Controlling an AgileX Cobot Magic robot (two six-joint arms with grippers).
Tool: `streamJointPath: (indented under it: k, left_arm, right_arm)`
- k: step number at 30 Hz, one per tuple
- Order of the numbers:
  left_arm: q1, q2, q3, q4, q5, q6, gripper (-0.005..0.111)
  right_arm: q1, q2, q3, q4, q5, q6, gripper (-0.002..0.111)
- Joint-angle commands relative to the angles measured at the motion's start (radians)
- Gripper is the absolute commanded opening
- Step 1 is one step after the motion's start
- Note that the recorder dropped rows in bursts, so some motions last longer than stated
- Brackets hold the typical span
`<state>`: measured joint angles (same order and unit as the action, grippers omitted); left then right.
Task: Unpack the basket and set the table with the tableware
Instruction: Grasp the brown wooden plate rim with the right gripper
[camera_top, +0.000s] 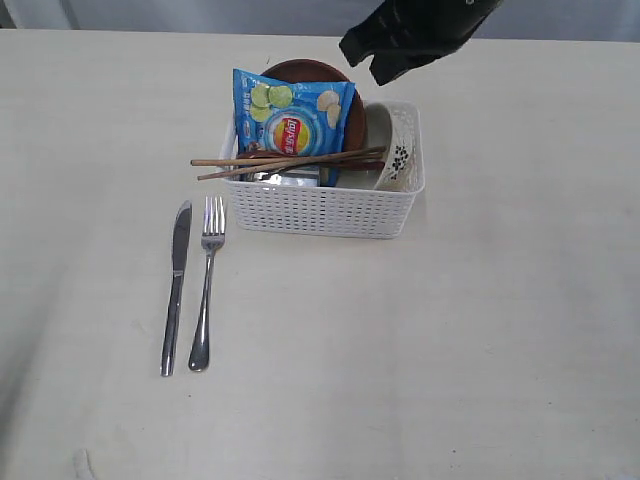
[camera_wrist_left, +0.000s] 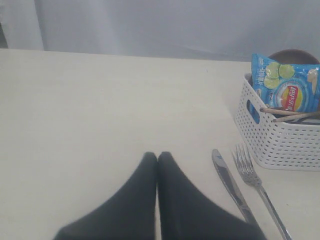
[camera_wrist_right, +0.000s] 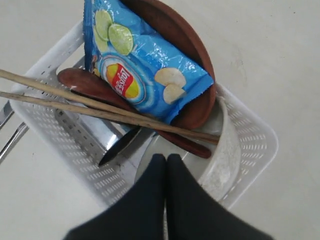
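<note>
**Both pincers closed and empty; basket partly unpacked**

Right pincer (camera_wrist_right: 166, 159): fingers pressed together, nothing between them. In the exterior view it hangs above the far right corner of the basket (camera_wrist_right: 250, 145); no contact with anything is visible.

Directly under its tips: the white bowl (camera_wrist_right: 225, 160), standing on edge against the basket's end wall. Just past the tips, the reddish-brown spoon (camera_wrist_right: 85, 82) lies with the two chopsticks (camera_wrist_right: 100, 107) crossing over it; the chopstick ends stick out over the basket's rim. Below them is a shiny steel item (camera_wrist_right: 107, 132), shape unclear. Beyond these, the blue chips bag (camera_wrist_right: 145, 60) leans on the brown plate (camera_wrist_right: 170, 25), which stands on edge at the side of the basket farthest from the tips.

Left pincer (camera_wrist_left: 157, 156): fingers together, holding nothing, well above bare table (camera_wrist_left: 100, 100). The tips do not touch the surface.

Nearest to it, off to one side: the knife (camera_wrist_left: 227, 180), then the fork (camera_wrist_left: 250, 172), side by side and apart, flat on the table. Past the fork, the basket again.

Surface: pale cream, faint grain. Far behind: a plain grey-white backdrop (camera_wrist_left: 150, 25).
</note>
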<state>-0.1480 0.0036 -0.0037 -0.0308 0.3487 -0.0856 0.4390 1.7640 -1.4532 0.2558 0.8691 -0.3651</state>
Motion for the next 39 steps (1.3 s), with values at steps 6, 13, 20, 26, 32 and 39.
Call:
streamJointPath:
  k: [6, 13, 20, 26, 32, 39]
  left_arm:
    - [-0.005, -0.004, 0.004, 0.001, -0.002, 0.003, 0.000]
    - [-0.005, -0.004, 0.004, 0.001, -0.002, 0.003, 0.000]
    - [-0.005, -0.004, 0.004, 0.001, -0.002, 0.003, 0.000]
    - [-0.005, -0.004, 0.004, 0.001, -0.002, 0.003, 0.000]
    - [-0.005, -0.004, 0.004, 0.001, -0.002, 0.003, 0.000]
    - [-0.005, -0.004, 0.004, 0.001, -0.002, 0.003, 0.000]
  right_arm:
    - [-0.006, 0.102, -0.096, 0.007, -0.028, -0.104, 0.019]
    - [-0.006, 0.182, -0.209, 0.030, 0.063, -0.286, 0.055]
    - [-0.090, 0.278, -0.322, 0.194, 0.169, -0.495, 0.054]
    - [-0.196, 0.344, -0.367, 0.379, 0.261, -0.592, 0.054]
    - [-0.227, 0.413, -0.369, 0.525, 0.324, -0.759, 0.054]
    - [-0.227, 0.474, -0.371, 0.610, 0.312, -0.875, 0.054]
